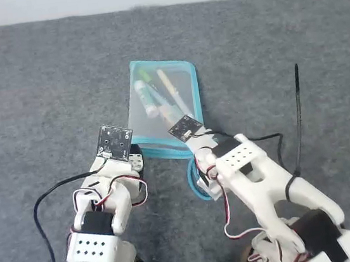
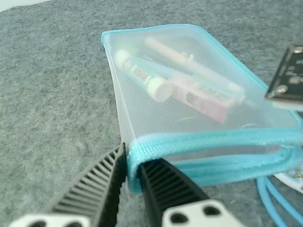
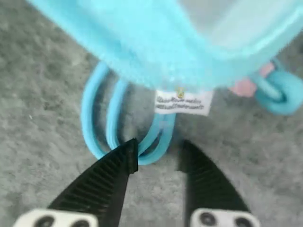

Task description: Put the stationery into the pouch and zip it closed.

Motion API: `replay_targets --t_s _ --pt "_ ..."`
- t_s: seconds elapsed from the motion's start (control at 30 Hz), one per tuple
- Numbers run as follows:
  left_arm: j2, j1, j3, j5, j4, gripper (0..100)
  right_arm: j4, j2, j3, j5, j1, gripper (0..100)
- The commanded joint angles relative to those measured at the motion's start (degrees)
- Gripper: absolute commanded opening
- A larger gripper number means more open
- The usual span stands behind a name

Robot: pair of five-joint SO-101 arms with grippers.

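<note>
Left claw (image 2: 130,163): clenched on the pouch (image 2: 156,123) at its blue zip-edge corner.
Right claw (image 3: 158,153): spread apart, with one finger at the blue cord loop (image 3: 97,123).
Pouch: translucent, lying flat on the grey bench (image 1: 42,90) between my arms.
Stationery (image 2: 189,90): a glue stick and pens, all inside the pouch.
Hard to tell: whether the zip is shut.

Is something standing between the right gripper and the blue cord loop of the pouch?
Nothing visible does. The right gripper is open, with the blue cord loop right at its fingertips; the white label sits beyond it on the pouch.
</note>
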Motion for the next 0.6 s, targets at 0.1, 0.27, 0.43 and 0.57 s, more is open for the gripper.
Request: replay_targets --t_s 0.1,0.27,0.43,0.57 --pt "-0.18 -0.79 -3.47 0.35 -2.29 1 6.02 -0.04 -2.11 5.10 9.80 0.7" --pt "-0.18 -0.79 -3.38 0.35 -2.29 1 9.98 -0.13 -2.11 10.11 15.87 0.7" --pt "-0.18 -0.79 -3.38 0.35 -2.29 1 9.89 -2.15 0.70 13.80 20.70 0.7" --pt "-0.18 -0.79 -2.42 0.26 -4.22 1 8.13 -12.35 6.95 15.74 22.81 0.7"
